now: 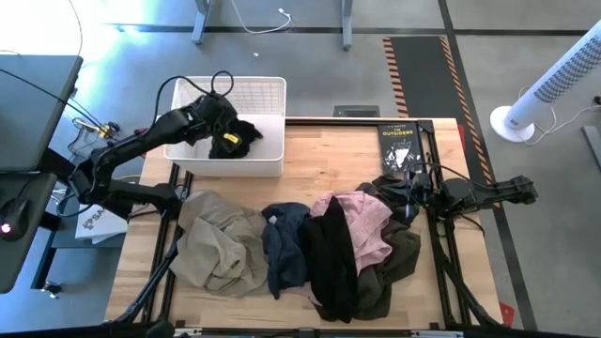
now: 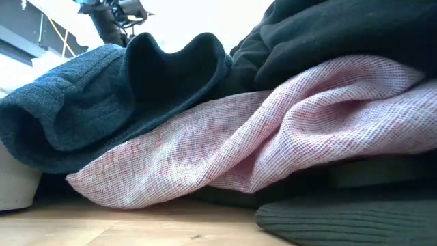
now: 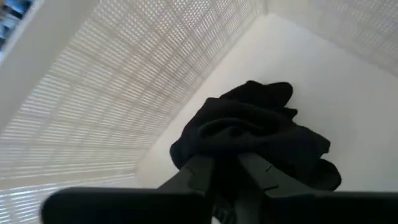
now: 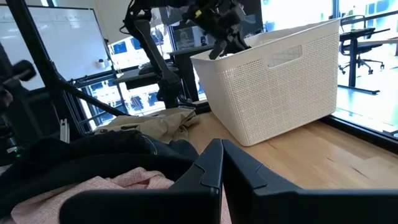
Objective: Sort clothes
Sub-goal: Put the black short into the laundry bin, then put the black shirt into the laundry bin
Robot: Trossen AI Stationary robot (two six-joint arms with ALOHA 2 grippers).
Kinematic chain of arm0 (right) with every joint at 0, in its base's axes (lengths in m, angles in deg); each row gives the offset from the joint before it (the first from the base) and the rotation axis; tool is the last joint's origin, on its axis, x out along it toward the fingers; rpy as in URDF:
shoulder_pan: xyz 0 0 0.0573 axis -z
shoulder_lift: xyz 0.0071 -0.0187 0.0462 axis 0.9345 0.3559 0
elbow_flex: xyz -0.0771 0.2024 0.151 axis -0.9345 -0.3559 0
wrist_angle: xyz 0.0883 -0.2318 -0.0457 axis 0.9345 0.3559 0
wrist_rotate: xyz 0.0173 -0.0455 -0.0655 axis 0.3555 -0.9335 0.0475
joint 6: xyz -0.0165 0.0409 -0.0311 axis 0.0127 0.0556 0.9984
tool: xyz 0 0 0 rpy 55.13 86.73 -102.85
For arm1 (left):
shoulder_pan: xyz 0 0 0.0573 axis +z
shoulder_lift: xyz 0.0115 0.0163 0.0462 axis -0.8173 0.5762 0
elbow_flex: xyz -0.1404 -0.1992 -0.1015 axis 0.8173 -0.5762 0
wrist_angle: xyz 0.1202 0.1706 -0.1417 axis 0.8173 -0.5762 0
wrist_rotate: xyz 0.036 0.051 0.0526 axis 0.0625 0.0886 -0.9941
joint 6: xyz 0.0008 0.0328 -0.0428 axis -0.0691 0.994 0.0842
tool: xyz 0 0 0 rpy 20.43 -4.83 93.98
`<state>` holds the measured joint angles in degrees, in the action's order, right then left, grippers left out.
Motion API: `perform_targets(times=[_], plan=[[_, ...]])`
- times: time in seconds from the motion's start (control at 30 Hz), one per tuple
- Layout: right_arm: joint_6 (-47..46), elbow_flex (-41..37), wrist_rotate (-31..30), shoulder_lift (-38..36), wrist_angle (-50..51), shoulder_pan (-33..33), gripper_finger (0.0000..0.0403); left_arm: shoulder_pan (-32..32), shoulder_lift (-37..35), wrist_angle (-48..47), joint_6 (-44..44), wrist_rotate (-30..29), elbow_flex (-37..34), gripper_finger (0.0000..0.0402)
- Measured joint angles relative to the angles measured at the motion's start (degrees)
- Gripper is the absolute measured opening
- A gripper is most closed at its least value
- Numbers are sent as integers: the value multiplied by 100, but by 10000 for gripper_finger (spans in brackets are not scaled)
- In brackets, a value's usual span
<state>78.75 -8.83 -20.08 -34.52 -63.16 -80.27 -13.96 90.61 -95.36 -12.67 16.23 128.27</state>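
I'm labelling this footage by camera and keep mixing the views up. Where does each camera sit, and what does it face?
High view: overhead, straight down on the wooden table; both dark arms show.
Low view: at tabletop height, facing the pink waffle-weave garment; one arm shows far off.
Left wrist view: on the left arm, looking into the white lattice-walled plastic basket at a black fabric garment, left gripper over it.
Right wrist view: on the right arm, across the table; right gripper shut.
Shared: basket in high and both wrist views.
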Motion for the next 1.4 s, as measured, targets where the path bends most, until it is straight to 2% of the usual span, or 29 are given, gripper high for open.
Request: perform_targets(times=[0.3, 0.47, 0.63, 0.87, 1.1, 1.27, 1.4], plan=[[0, 0, -1, 0, 0, -1, 0, 520, 17, -215, -413, 88, -323, 140], [-1, 0, 1, 0, 0, 0, 0, 450, -154, -764, -602, -212, 289, 158], [1, 0, 0, 0, 0, -2, 0, 80, -692, -833, -967, 184, 956, 154], [0, 0, 1, 0, 0, 0, 0, -896, -1832, -512, -2045, 909, 942, 146], [0, 0, -1, 0, 0, 0, 0, -2232, -2471, 300, -2643, 958, 283, 136], [0, 0, 1, -1, 0, 0, 0, -3298, -2386, 1215, -2562, 703, -131, 127], [-1, 0, 0, 0, -1, -2, 0, -4077, -2107, 1444, -2655, 77, -171, 122]])
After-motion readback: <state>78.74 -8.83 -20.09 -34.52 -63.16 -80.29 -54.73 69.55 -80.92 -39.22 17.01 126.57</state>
